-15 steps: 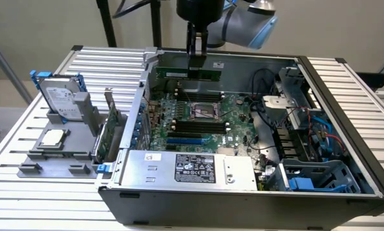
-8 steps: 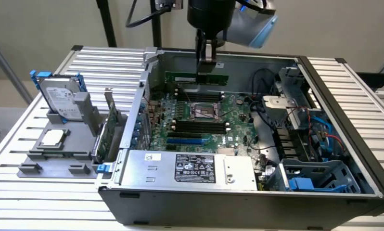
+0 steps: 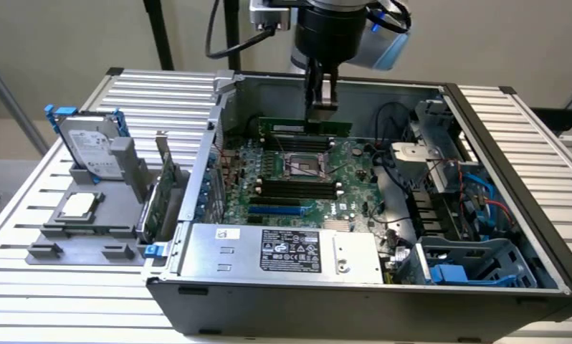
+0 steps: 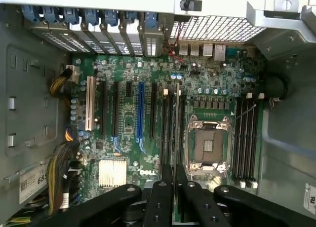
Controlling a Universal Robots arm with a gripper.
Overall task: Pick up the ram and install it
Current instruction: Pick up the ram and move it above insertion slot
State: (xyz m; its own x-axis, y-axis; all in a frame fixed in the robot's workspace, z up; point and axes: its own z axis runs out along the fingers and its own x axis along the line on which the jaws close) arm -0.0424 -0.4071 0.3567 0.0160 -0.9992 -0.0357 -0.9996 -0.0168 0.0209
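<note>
ram [image 3: 303, 127] gripped edge-up in jaws, above motherboard [image 3: 355, 166], inside open computer case [image 3: 267, 309]

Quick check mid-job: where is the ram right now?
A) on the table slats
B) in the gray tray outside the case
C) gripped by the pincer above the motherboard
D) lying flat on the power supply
C: the pincer is shut on the top edge of the ram, which it holds on edge over the motherboard inside the case.
</note>
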